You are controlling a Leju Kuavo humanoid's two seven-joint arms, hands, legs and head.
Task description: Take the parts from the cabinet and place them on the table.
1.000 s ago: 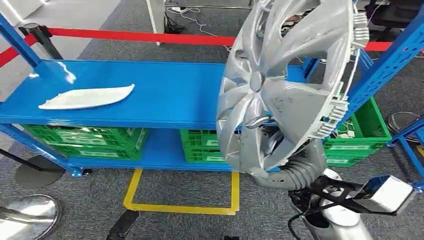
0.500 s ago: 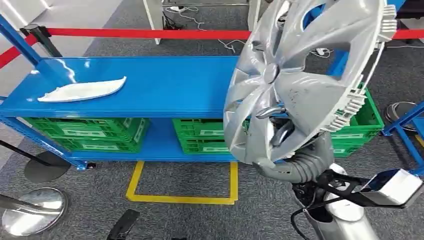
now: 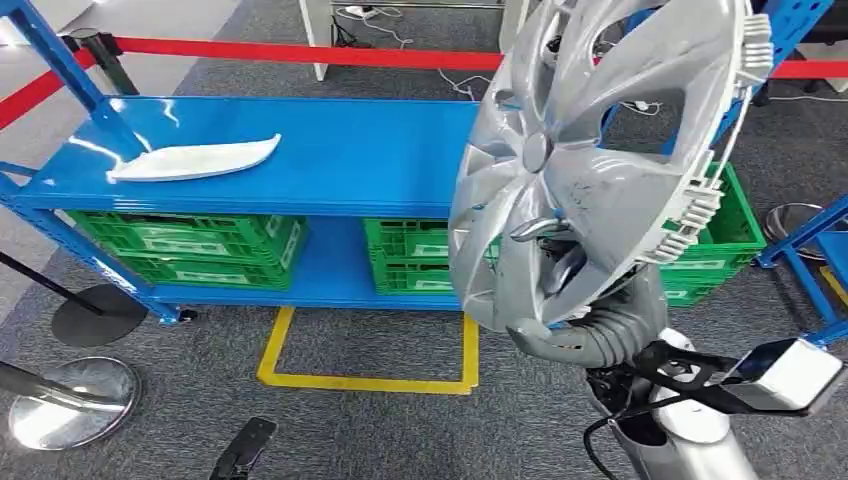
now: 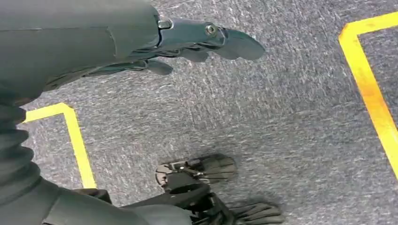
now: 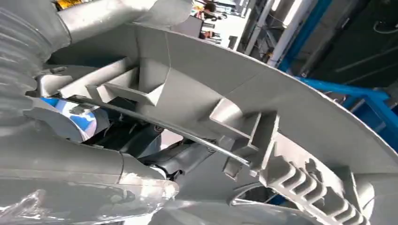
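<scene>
Right hand point(image 3: 560, 270) gripping the silver hubcap point(image 3: 590, 160) upright, left hand point(image 4: 187, 40) apparently empty, fingers apart, white trim piece point(image 3: 195, 160) on blue shelf point(image 3: 360, 160)

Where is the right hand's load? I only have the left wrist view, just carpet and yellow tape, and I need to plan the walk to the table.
Observer: The right hand holds a silver hubcap lifted on edge in front of the blue shelf unit.
Operator: How does it grip it?
Observer: In the head view, fingers hook through a spoke opening near the hubcap's lower part.
Operator: Anything left on the shelf?
Observer: One white curved part lies on the top shelf, toward its left end.
Operator: Is my left hand free?
Observer: Yes, the left hand hangs over the carpet with nothing in it.
</scene>
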